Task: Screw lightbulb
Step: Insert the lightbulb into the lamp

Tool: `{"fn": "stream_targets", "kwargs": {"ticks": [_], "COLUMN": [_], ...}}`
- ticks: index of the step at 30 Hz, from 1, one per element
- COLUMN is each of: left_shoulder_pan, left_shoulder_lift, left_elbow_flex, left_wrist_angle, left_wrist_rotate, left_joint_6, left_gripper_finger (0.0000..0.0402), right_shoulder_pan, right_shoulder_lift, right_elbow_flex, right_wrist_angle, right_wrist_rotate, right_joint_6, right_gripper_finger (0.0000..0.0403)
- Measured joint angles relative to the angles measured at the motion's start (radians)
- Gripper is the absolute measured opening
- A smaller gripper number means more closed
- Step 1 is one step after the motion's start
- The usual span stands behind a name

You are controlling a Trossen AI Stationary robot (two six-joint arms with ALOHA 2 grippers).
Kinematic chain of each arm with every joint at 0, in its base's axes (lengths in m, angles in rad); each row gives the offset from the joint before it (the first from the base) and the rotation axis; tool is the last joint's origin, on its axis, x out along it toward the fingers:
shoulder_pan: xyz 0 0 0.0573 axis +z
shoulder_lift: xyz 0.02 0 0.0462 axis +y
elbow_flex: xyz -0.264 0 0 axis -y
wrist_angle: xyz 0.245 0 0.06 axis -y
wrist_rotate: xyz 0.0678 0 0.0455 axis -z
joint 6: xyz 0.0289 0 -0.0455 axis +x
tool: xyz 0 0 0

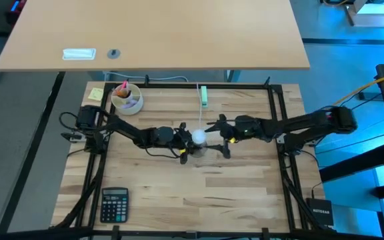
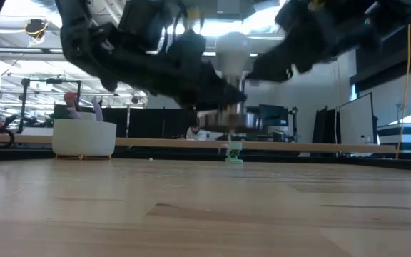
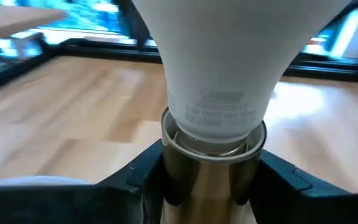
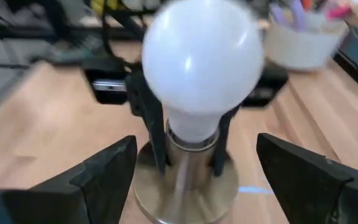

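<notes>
The white lightbulb [image 1: 198,137] stands upright with its base in a metal socket [image 3: 210,186] at the middle of the table. The bulb also shows in the low view [image 2: 232,48] and in the right wrist view [image 4: 201,62]. My left gripper [image 1: 189,141] comes from the table's left and is shut on the socket. My right gripper [image 4: 194,180] comes from the right and is open. Its two fingers stand on either side of the bulb and socket, apart from both. My left gripper pinches the socket's metal barrel [image 3: 191,186] between its two fingers [image 3: 135,180], just below the bulb's neck. The fingers come level from the table's left side. The socket stands upright, and in the low view its round foot [image 2: 223,123] looks lifted off the table.
A white cup with pens [image 1: 127,99] and a yellow note [image 1: 96,93] are at the far left. A calculator [image 1: 114,203] lies near the front left. A green piece [image 1: 204,97] lies at the far middle. The black frame rails [image 1: 280,127] border the table.
</notes>
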Motion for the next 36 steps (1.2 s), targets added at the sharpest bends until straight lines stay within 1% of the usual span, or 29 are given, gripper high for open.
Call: {"fn": "stream_targets", "kwargs": {"ticks": [5,8,11,15,21,25,30,34,36], "left_shoulder_pan": [-0.034,-0.053,-0.073,-0.104,-0.127,-0.128,-0.129,-0.129,-0.128], "left_shoulder_lift": [-0.059,-0.081,-0.086,-0.086,-0.086,-0.086,-0.096,-0.111,-0.114], "left_elbow_flex": [-0.001,0.012,0.034,0.057,0.068,0.068,0.067,0.067,0.067], "left_wrist_angle": [-0.03,-0.028,-0.029,-0.033,-0.032,-0.033,-0.03,-0.03,-0.035], "left_wrist_rotate": [0.135,0.193,0.233,0.25,0.255,0.257,0.276,0.276,0.276], "left_joint_6": [-0.063,-0.087,-0.114,-0.123,-0.123,-0.123,-0.119,-0.114,-0.114], "left_gripper_finger": [0.0164,0.0164,0.0164,0.0164,0.0164,0.0164,0.0164,0.0164,0.0164], "right_shoulder_pan": [0.0,0.0,0.0,0.0,-0.007,-0.008,-0.008,-0.016,-0.027], "right_shoulder_lift": [-0.114,-0.126,-0.113,-0.079,-0.01,0.044,0.105,0.111,0.1], "right_elbow_flex": [0.0,0.001,0.013,0.098,0.205,0.248,0.285,0.305,0.315], "right_wrist_angle": [-0.015,0.042,0.114,0.133,0.127,0.129,0.128,0.128,0.127], "right_wrist_rotate": [-0.092,-0.144,-0.228,-0.322,-0.414,-0.48,-0.498,-0.452,-0.445], "right_joint_6": [0.0,0.001,0.023,0.07,0.147,0.196,0.212,0.179,0.169], "right_gripper_finger": [0.0335,0.0335,0.0335,0.0335,0.0335,0.0335,0.0335,0.0335,0.0335]}}
